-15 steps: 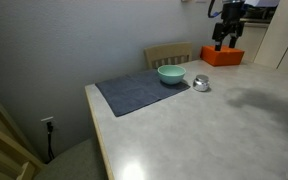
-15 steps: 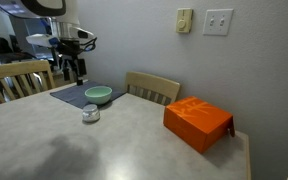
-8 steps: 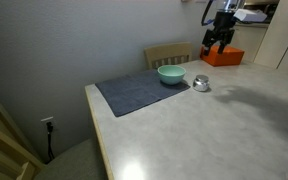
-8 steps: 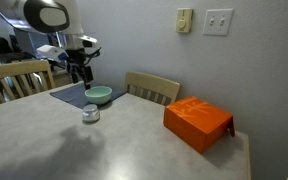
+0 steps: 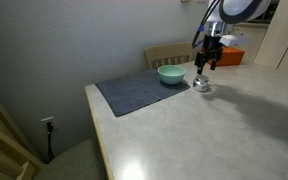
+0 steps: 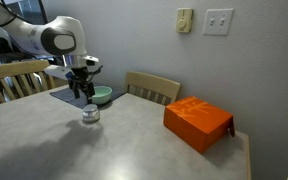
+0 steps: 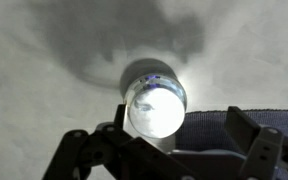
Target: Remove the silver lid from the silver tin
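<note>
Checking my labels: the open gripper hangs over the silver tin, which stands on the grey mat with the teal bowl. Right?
Not quite. The silver tin stands on the bare table just off the grey mat, as an exterior view shows; only the teal bowl sits on the mat. The gripper does hang open above the tin.

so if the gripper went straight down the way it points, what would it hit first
Probably the lid on the tin: the wrist view shows it right ahead of the open gripper, though the gap between them is hard to judge.
</note>
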Controlling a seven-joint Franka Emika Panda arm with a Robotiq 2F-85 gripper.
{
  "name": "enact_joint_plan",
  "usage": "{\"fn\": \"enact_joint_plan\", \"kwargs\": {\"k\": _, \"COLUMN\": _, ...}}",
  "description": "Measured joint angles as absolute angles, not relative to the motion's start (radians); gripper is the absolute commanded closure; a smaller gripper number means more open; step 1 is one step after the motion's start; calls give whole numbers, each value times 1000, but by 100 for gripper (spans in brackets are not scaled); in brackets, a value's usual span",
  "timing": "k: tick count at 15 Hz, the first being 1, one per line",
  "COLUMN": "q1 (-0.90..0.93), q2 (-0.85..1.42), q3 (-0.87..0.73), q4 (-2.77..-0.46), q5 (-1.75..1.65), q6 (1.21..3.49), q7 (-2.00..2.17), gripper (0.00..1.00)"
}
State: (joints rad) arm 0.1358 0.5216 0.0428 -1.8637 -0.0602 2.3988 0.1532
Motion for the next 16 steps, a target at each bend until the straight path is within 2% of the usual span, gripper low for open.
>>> {"fn": "enact_joint_plan", "kwargs": {"k": 16, "q1": 123, "q2": 604, "q3": 22, "q4": -1781, "q5": -19, "q6": 2429, "q7": 132, "gripper": 0}}
